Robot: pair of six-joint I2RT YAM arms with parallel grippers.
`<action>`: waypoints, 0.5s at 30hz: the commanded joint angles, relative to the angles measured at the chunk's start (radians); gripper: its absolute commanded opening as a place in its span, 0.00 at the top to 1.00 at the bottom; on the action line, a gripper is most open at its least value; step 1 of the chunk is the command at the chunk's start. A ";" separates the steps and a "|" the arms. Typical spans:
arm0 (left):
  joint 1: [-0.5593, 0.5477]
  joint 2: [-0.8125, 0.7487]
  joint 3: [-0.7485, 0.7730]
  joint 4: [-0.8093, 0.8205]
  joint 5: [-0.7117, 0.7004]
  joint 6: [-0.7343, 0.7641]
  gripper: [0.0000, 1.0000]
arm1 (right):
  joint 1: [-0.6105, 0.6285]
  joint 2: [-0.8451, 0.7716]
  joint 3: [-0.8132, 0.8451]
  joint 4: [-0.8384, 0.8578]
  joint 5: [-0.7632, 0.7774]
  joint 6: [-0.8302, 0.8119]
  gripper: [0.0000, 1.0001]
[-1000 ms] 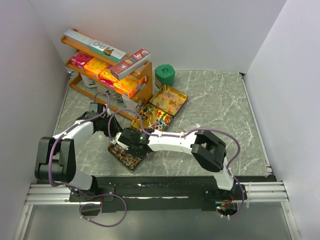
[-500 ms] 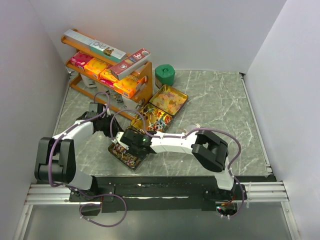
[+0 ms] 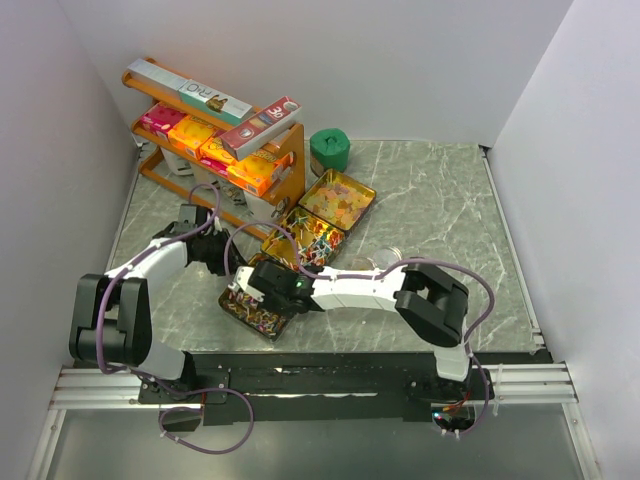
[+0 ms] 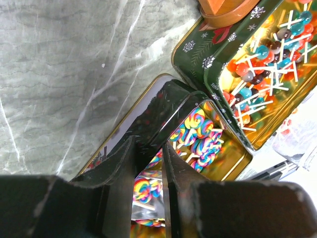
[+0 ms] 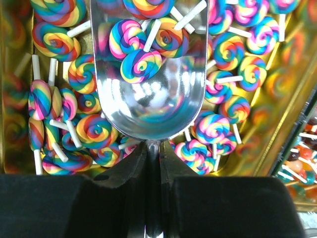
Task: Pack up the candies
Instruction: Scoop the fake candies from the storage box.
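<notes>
1. My right gripper (image 5: 152, 148) is clenched on the handle of a metal scoop (image 5: 148, 106), whose bowl runs straight ahead from my fingers.
2. A few swirl candies (image 5: 141, 64) lie at the bowl's far end; the rest fill the tin (image 5: 280, 94) just beneath it.
3. My left gripper (image 4: 148, 148) pinches that tin's rim, so my right arm does the scooping.

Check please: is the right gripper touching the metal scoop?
Touching. Right wrist view: the right gripper is clamped on the handle of the metal scoop.
</notes>
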 commanded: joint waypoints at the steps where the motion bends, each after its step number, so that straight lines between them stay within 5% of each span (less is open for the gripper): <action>1: -0.005 0.019 0.034 -0.068 -0.011 -0.006 0.99 | -0.003 -0.086 0.006 0.107 0.055 -0.007 1.00; 15: -0.005 0.042 0.069 -0.072 -0.011 0.027 0.99 | -0.001 -0.149 -0.045 0.112 0.055 -0.032 1.00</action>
